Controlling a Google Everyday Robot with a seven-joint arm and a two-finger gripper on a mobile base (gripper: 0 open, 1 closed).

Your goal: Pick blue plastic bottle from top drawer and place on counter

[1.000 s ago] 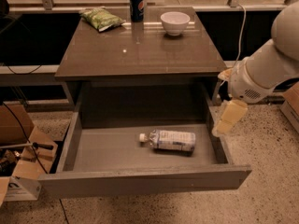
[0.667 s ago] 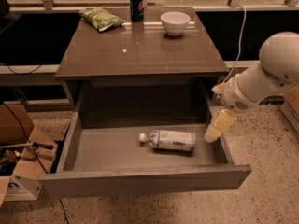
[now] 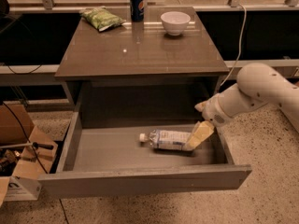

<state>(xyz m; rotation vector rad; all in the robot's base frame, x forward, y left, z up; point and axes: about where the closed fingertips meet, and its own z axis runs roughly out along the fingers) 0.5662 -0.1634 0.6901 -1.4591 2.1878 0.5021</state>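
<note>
The blue plastic bottle (image 3: 166,139) lies on its side in the open top drawer (image 3: 140,181), right of middle, with its white cap pointing left. My gripper (image 3: 197,136) reaches down into the drawer from the right, and its cream tip is at the bottle's base end, touching or nearly touching it. The white arm (image 3: 261,90) comes in over the drawer's right wall. The counter (image 3: 140,55) is the glossy brown tabletop above the drawer.
On the far part of the counter stand a dark blue Pepsi can (image 3: 136,6), a white bowl (image 3: 175,22) and a green snack bag (image 3: 102,18). Cardboard boxes (image 3: 18,143) sit on the floor at the left. A white cable (image 3: 240,31) hangs behind the table's right side.
My arm has swung left and down, bringing the gripper from beside the drawer's right wall into the drawer at the bottle's base. The bottle has not moved.
</note>
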